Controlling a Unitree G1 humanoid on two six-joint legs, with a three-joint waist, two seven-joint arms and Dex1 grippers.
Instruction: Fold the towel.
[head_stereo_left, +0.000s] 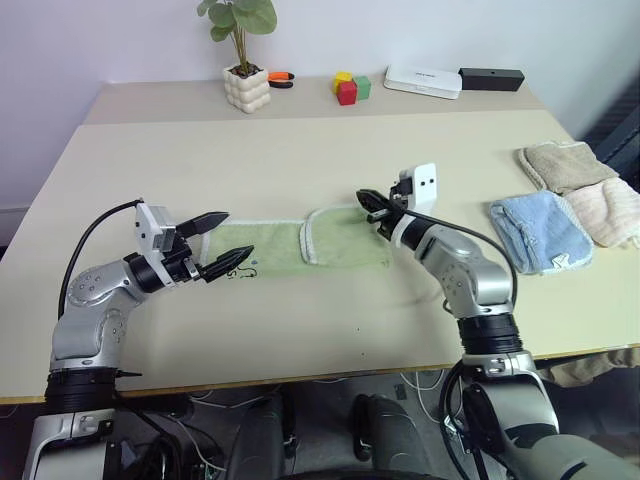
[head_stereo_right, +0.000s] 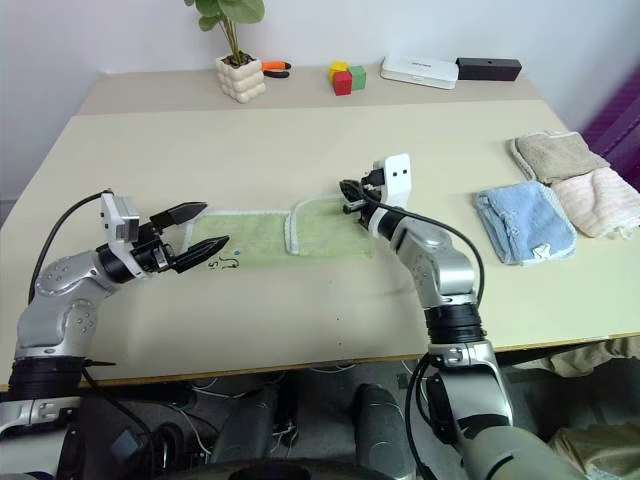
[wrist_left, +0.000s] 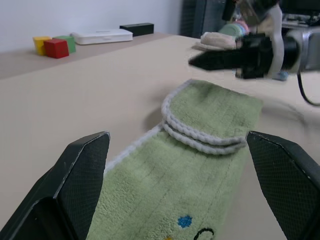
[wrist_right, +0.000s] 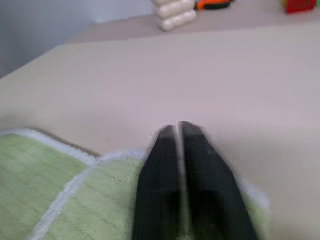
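Here, the light green towel lies flat near the middle of the beige table, a long strip running across in front of you. Its right end has been turned over onto itself, so a shorter doubled flap with white stitched edging sits on top, and a small dark printed mark shows near the left end. The fold looks partly done, with the left portion in two layers.

Your left gripper hovers at the towel's left end with its two black fingers spread wide and empty, likely poised to take that edge. Your right gripper sits just above the far right corner of the folded flap, its fingers pinched together; in the right wrist view no cloth shows between them, so it appears to hold nothing.

Containers are few. A white bubbly pot on the far shelf holds a green plant. Beside it lie an orange-handled tool, coloured blocks, a white box and a black bar. At the right edge, well apart from the green towel, rest blue, beige and pink towels.
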